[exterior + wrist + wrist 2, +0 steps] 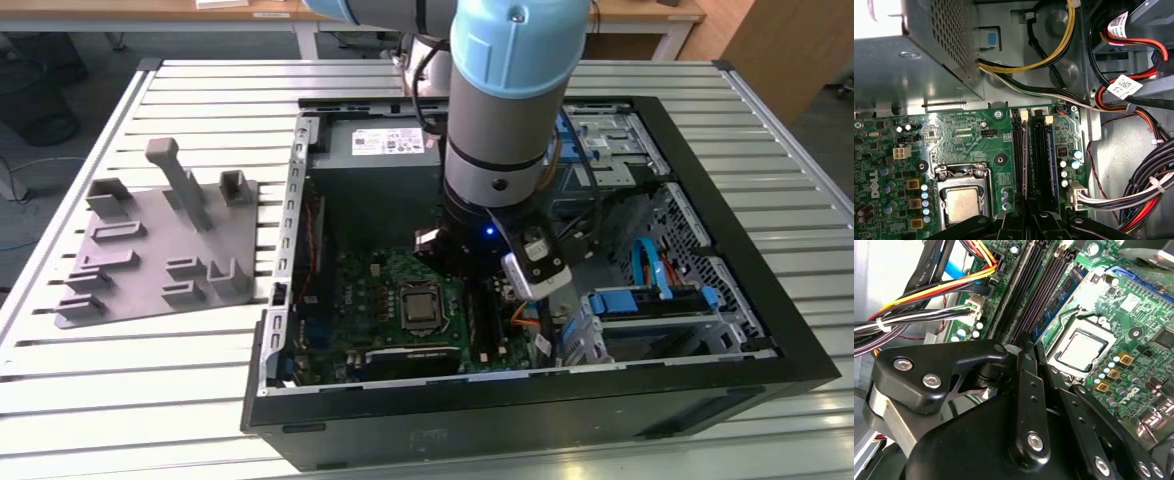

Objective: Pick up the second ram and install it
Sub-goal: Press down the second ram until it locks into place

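Table (160, 385): slatted, pale metal
Computer case (534, 425): open, black, resting on the slats
Holder tray (154, 255): gray, toward the exterior view's left; beside the case

We are looking at a lab or workshop test bench. At the centre of the exterior view an open computer case (561, 400) lies on a white slatted metal table (120, 400), its green motherboard (387, 300) exposed. At the left a gray fixture plate (154, 250) with holder blocks rests on the slats. Along the top edge, wooden desks (134, 10) stand on a gray floor.
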